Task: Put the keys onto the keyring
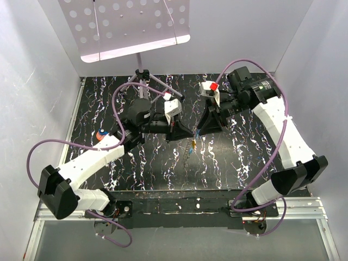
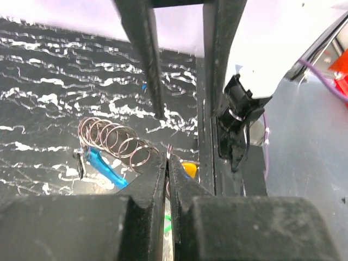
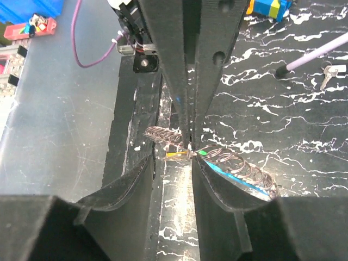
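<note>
2 grippers meet tip to tip over the middle of the black marbled worktop (image 1: 228, 157). The left gripper (image 2: 167, 163) has its jaws pressed together, with a thin loop of wire from the keyring (image 2: 114, 140) pinched at their tips. The keyring is a long coil of pale metal loops, stretched out like a spring. It runs from the left jaws off to one side, high above the worktop.

The right gripper (image 3: 173, 163) has its jaws standing apart with a clear gap. The coil passes across that gap without either pad pressing on it. In the left wrist view, its 2 fingers (image 2: 142, 60) come down from the top edge, well separated.

The blue key (image 2: 106, 166) lies under the coil, slanting, with its metal end toward the far loops. Whether it is threaded on the wire I cannot tell. The yellow-orange key (image 2: 188, 169) shows only its head, just beside the left jaws and partly hidden behind them. In the top view both keys sit between the 2 grippers, the blue one nearer the arm bases.

1 small silver key (image 3: 326, 73) lies apart on the worktop, near a pink rod (image 3: 318, 51). A perforated white panel (image 1: 130, 27) stands on a tripod at the far edge.
</note>
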### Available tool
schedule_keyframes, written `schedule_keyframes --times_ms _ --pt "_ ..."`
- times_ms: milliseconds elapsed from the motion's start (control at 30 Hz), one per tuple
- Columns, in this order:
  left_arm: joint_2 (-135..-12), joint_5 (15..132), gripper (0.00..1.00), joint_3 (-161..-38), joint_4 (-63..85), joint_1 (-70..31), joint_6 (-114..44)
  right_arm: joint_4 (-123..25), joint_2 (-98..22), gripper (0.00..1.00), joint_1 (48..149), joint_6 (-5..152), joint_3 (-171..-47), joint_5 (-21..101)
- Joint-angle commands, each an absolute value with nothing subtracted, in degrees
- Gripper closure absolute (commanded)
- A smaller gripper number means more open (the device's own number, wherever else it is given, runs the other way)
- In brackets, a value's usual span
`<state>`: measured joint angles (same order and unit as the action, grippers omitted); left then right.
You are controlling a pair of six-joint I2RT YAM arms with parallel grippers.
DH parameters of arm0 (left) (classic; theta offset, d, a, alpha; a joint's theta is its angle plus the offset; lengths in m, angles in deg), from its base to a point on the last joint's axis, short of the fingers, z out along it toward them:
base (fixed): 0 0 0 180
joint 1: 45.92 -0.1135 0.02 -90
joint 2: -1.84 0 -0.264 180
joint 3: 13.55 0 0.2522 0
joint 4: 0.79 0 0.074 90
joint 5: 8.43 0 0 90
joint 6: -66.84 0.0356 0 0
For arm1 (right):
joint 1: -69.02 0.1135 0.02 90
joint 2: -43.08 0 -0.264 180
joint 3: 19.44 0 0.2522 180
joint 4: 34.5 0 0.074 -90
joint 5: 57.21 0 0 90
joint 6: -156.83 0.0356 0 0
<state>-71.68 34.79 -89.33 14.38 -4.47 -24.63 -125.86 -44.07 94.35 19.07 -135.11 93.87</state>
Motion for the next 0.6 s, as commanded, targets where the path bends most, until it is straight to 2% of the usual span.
schedule_keyframes --times_ms 0,167,333,433,567 --pt "-66.1 33.9 1.0 -83.2 -12.8 -5.2 -38.9 -131.1 -40.3 0.57 93.5 21.8 -137.3 99.1" --pt "-66.2 37.4 1.0 -78.6 -28.0 -5.4 -48.3 -124.4 -39.5 0.59 92.8 29.3 -134.7 100.1" --pt "-66.0 41.8 1.0 -76.2 -32.5 -5.5 -51.5 -120.0 -38.7 0.63 91.4 34.3 -133.3 101.8" --pt "-66.5 42.6 1.0 -75.7 -34.1 -5.6 -52.9 -117.3 -38.4 0.67 91.2 36.9 -132.5 102.5" --pt "-67.6 43.1 1.0 -75.6 -35.9 -5.5 -54.5 -116.3 -39.4 0.77 91.2 38.7 -133.0 104.8"
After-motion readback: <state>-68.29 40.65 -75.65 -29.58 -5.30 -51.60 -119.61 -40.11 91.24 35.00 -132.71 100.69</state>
